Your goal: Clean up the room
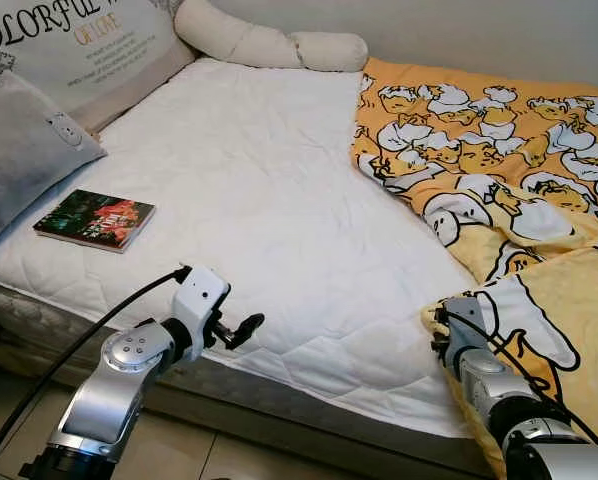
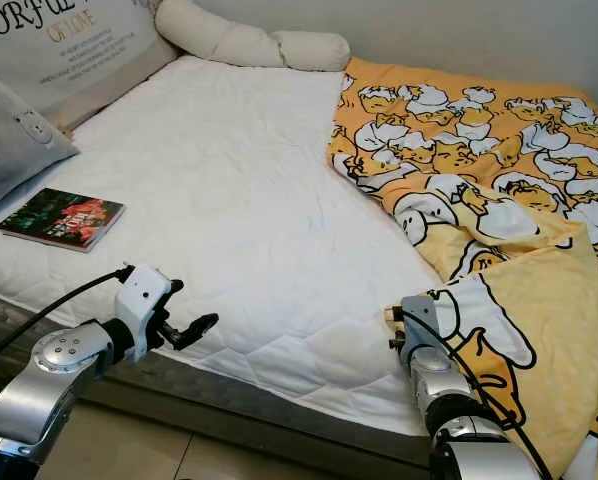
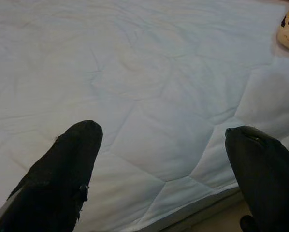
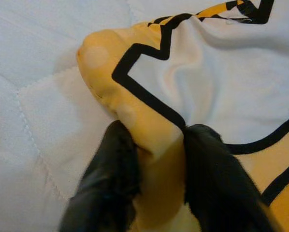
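Head views downward over bed (image 1: 279, 180); wrist views perhaps closer.

Bed (image 1: 269, 190) with white quilted cover. Book (image 1: 94, 219) lies flat at 9 o'clock near the front edge. Grey pillow (image 1: 19, 150) and printed cushion (image 1: 89, 45) at 10–11 o'clock, cream bolster (image 1: 269, 42) at 12. Yellow cartoon blanket (image 1: 499, 160) rumpled from 1 to 5 o'clock.

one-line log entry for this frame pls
stage: making bed | right gripper: shut on blanket corner at bed edge | left gripper: open, over mattress | book: on mattress near pillows
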Motion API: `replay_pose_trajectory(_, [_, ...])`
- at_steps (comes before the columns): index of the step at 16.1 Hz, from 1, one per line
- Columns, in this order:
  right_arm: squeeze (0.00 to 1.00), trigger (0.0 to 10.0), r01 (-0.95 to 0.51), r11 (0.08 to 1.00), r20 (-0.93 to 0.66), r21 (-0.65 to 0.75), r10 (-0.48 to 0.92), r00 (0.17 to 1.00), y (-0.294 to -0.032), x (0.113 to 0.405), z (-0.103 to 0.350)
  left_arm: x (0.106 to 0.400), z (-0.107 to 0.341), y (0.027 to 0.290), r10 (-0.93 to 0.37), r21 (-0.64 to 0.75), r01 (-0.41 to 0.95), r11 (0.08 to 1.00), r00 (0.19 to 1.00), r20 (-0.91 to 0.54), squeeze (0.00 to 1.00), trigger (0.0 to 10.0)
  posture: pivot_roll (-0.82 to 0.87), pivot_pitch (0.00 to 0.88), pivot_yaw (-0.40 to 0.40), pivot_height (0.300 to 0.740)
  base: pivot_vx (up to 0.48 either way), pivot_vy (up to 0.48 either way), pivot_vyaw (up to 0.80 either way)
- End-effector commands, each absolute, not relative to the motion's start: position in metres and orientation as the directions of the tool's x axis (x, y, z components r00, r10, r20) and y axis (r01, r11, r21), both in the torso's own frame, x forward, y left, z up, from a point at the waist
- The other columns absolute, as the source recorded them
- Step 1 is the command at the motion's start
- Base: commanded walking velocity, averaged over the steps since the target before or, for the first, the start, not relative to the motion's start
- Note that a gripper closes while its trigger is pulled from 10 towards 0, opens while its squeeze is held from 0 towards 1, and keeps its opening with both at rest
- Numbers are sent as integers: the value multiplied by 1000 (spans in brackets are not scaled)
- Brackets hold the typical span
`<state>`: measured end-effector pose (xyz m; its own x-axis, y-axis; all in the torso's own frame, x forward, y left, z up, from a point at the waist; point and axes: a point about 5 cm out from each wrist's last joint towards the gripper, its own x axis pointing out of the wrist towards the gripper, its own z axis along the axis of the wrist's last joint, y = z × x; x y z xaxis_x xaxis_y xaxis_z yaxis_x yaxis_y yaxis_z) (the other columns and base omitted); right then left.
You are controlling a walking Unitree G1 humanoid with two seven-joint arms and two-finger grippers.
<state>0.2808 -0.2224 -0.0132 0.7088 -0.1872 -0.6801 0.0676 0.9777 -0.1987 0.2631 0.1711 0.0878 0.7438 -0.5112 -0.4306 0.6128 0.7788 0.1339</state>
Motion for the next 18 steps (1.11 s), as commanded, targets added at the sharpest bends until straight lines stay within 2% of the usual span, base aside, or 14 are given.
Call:
replay_pose_trajectory(1, [0, 0, 71, 975, -662, -210, -195, 723, -226, 286, -7, 265, 92, 168, -527, 130, 623, 771, 739, -419, 635, 10000, 33, 0, 4, 740, 0, 0, 0])
replay_pose_trajectory(7, [0, 0, 51, 978, -653, -204, -175, 736, -232, 288, -4, 265, 91, 165, -533, 120, 626, 771, 736, -418, 639, 10000, 29, 0, -1, 740, 0, 0, 0])
replay_pose_trajectory(8, [0, 0, -7, 993, -615, -114, -65, 786, -224, 295, 3, 265, 91, 164, -535, 118, 628, 769, 734, -418, 635, 10000, 28, 0, -1, 740, 0, 0, 0])
replay_pose_trajectory(10, [0, 0, -116, 993, -559, 9, 101, 823, -209, 302, 11, 265, 91, 164, -536, 117, 629, 768, 733, -419, 639, 10000, 28, 0, -1, 740, 0, 0, 0])
replay_pose_trajectory(18, [0, 0, -116, 993, -559, 9, 101, 823, -209, 302, 11, 265, 91, 164, -536, 117, 629, 768, 733, -419, 639, 10000, 28, 0, -1, 740, 0, 0, 0])
